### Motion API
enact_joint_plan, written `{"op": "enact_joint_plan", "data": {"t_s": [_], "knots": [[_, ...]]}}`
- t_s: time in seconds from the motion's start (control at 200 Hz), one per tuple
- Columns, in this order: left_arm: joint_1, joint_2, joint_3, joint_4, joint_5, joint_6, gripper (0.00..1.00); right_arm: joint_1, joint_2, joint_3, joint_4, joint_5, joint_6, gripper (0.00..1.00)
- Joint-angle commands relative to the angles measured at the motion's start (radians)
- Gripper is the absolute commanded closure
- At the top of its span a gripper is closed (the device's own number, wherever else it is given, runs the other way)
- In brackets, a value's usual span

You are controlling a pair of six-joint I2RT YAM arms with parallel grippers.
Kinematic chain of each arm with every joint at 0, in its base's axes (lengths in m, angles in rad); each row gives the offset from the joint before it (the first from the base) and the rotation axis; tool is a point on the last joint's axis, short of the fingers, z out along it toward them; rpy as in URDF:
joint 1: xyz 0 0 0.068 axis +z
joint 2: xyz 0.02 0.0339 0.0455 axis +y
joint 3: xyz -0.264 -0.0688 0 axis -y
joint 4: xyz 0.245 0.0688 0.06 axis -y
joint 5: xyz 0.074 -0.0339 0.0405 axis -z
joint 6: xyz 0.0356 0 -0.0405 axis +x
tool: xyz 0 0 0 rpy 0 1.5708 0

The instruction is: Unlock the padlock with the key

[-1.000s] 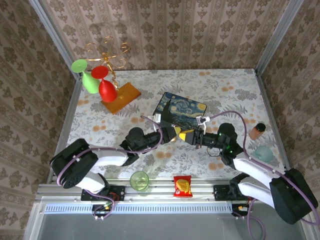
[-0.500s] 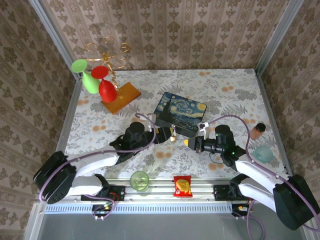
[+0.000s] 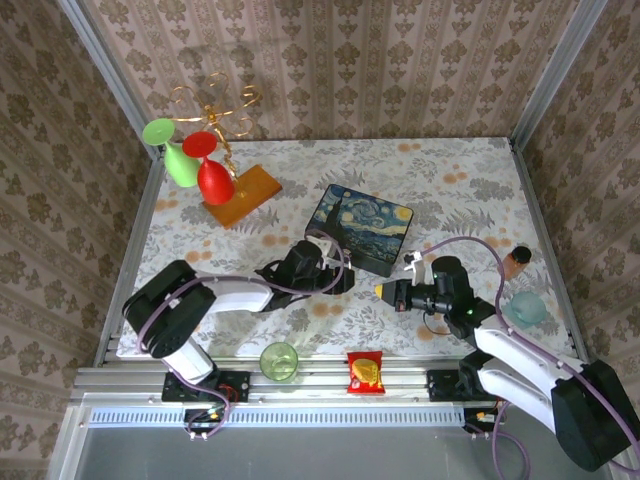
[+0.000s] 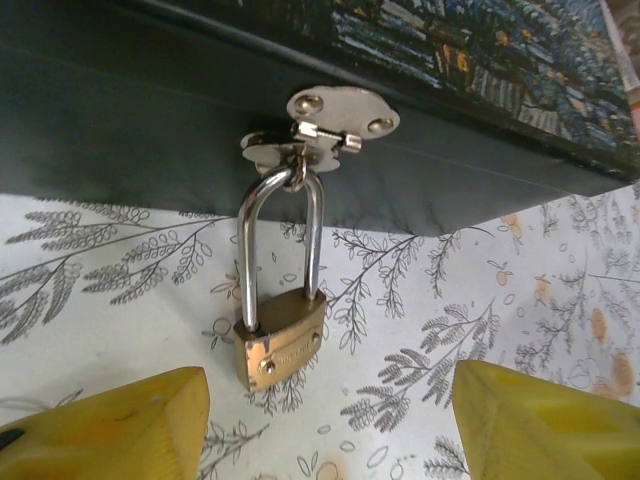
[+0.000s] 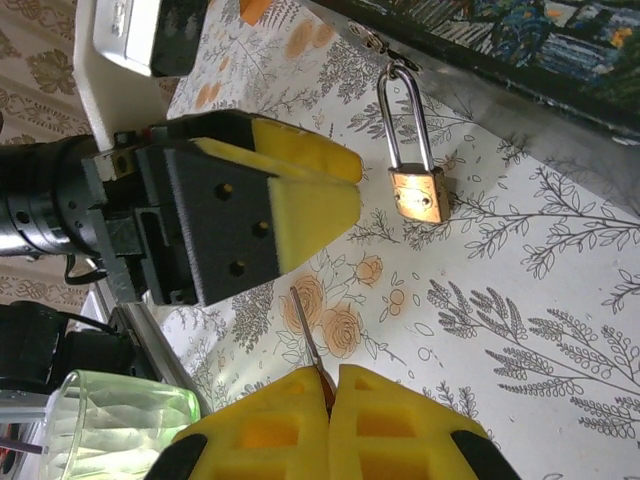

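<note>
We see the padlock (image 4: 281, 346) hanging by its shackle from the clasp (image 4: 322, 124) of the box (image 4: 140, 110), above the table (image 4: 110, 320). The left hand (image 4: 330, 398) stands wide before it. The right hand (image 5: 330, 386) pinches the key (image 5: 307, 343), clear of the padlock.

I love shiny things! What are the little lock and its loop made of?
The padlock body looks like brass: dull gold, worn pale at one edge. Its shackle looks like polished steel or chrome plating, silvery and mirror-bright; which one, the look leaves open.
</note>
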Motion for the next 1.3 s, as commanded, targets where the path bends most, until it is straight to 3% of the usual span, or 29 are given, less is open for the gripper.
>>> {"op": "enact_joint_plan", "data": {"t_s": [0.0,0.325,0.475,0.78,0.89,1.12,1.21,1.295], "knots": [[0.013,0.043,0.036,0.027,-0.017,0.046,0.35,-0.008,-0.03,-0.026,-0.022,0.018,-0.012,1.0],[0.01,0.141,0.058,0.104,-0.009,0.048,0.42,-0.02,-0.034,-0.056,-0.004,0.016,-0.017,1.0],[0.012,0.164,0.071,0.128,0.021,0.024,0.61,-0.023,-0.021,-0.058,0.011,0.014,-0.015,1.0],[0.011,0.142,0.052,0.149,0.031,-0.052,0.81,-0.023,0.016,-0.073,0.074,0.02,0.02,1.0],[0.016,0.14,0.047,0.166,0.043,-0.093,0.86,-0.023,0.078,-0.049,0.025,0.081,0.059,1.0],[0.025,0.118,0.026,0.238,0.088,-0.181,1.0,-0.017,0.294,-0.067,0.296,-0.027,0.193,1.0],[0.035,0.119,0.003,0.309,0.116,-0.234,1.0,-0.018,0.368,-0.091,0.446,-0.045,0.246,1.0],[0.049,0.131,-0.02,0.402,0.142,-0.299,1.0,-0.018,0.434,-0.076,0.48,-0.064,0.271,1.0]]}}
